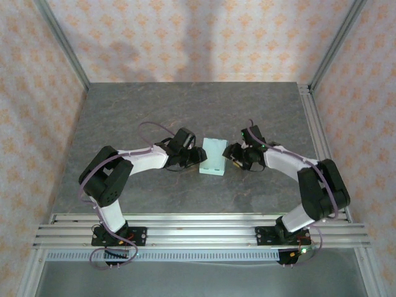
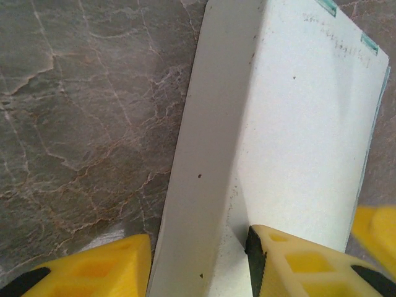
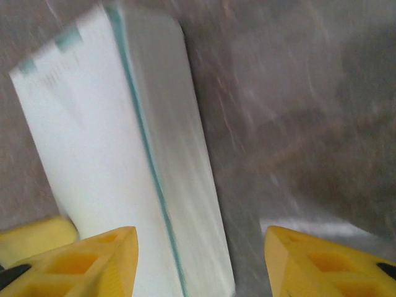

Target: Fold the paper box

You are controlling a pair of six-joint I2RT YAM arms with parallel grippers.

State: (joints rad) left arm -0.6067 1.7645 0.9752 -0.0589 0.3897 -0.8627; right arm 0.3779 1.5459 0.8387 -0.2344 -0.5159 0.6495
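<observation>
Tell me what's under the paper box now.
The paper box rests flat on the grey table. Anything beneath or inside it is hidden by its own card.

The grey veined table is spreading across the middle, orange-flowered wallpaper walls are closing it in at 9, 12 and 3 o'clock, silver corner posts are rising at 11 and 1, and ribbed aluminium rails are running across at 6.
</observation>
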